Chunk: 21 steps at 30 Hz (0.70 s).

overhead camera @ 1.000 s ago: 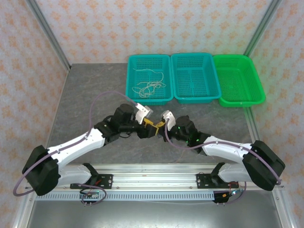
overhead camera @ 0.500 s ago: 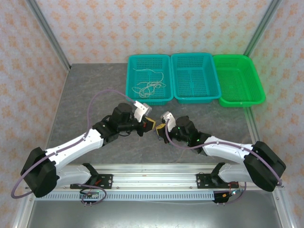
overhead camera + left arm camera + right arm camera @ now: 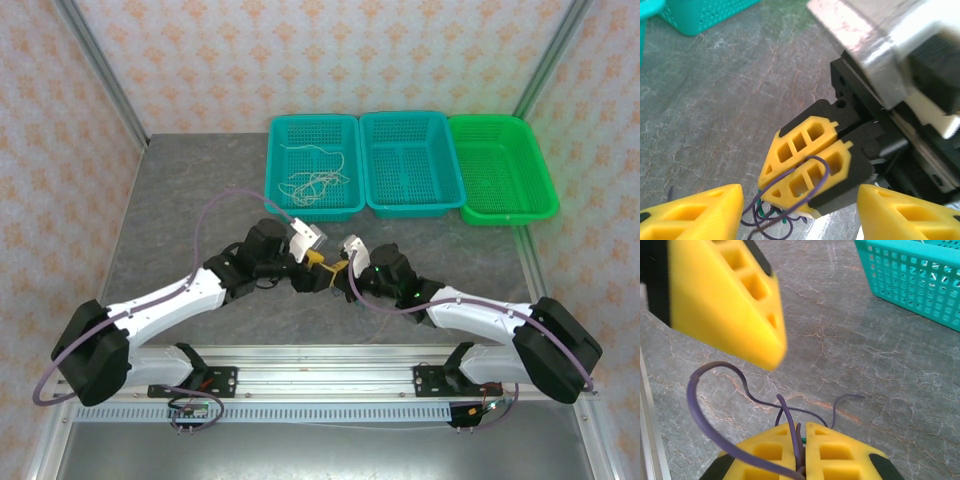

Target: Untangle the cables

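Note:
A small tangle of thin purple and green cables (image 3: 771,216) is pinched between my right gripper's yellow fingers (image 3: 805,165). My right gripper (image 3: 801,440) is shut on these strands, and purple loops (image 3: 710,390) curl out over the grey table. My left gripper (image 3: 800,220) is open, with one finger on each side of the right gripper's tips and the dangling wires. In the top view the left gripper (image 3: 311,263) and the right gripper (image 3: 336,268) meet tip to tip at mid-table. More whitish cables (image 3: 312,182) lie looped in the left teal basket (image 3: 272,160).
Three baskets stand in a row at the back: the left teal one, a middle teal basket (image 3: 412,115) and a green basket (image 3: 500,119). The thick purple-grey arm cable (image 3: 215,205) arcs over the left arm. A metal rail (image 3: 320,355) runs along the near edge.
My left gripper closed and drew slightly back half a second ago. It has now opened again and come in around the right gripper's tips. The right gripper has stayed shut on the wires.

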Each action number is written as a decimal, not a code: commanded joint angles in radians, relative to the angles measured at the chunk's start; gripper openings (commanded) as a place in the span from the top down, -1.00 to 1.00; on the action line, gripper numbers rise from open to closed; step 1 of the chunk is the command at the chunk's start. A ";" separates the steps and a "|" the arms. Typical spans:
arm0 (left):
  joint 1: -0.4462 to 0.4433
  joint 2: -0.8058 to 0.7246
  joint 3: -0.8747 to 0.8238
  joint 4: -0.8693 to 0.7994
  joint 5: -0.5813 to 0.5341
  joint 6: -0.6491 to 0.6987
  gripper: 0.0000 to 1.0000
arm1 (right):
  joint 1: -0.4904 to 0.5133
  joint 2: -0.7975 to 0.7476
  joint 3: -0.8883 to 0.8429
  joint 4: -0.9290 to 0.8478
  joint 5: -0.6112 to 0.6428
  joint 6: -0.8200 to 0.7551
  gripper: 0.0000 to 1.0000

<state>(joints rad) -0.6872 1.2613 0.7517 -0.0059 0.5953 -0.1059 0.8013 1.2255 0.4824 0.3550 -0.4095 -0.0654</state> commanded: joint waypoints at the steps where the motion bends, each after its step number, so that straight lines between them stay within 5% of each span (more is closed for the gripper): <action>1: -0.004 0.031 0.043 0.059 0.010 0.018 -0.11 | -0.005 -0.018 0.005 0.035 -0.039 0.010 1.00; 6: -0.004 0.038 0.063 0.060 -0.010 0.007 0.92 | -0.005 -0.018 0.010 0.008 0.050 0.020 0.99; 7: -0.005 0.027 0.058 0.066 -0.027 -0.001 1.00 | -0.005 -0.016 0.009 0.004 0.089 0.026 0.98; 14: 0.009 -0.139 -0.017 0.097 -0.216 -0.089 1.00 | -0.009 0.081 0.023 -0.118 0.618 0.228 0.66; 21: 0.029 -0.305 0.007 -0.106 -0.519 -0.155 1.00 | -0.042 0.160 -0.056 -0.041 0.704 0.425 0.53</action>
<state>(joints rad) -0.6781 1.0332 0.7181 -0.0387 0.2909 -0.2234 0.8082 1.3361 0.4797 0.4145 0.0807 0.2016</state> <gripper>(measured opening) 0.045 0.236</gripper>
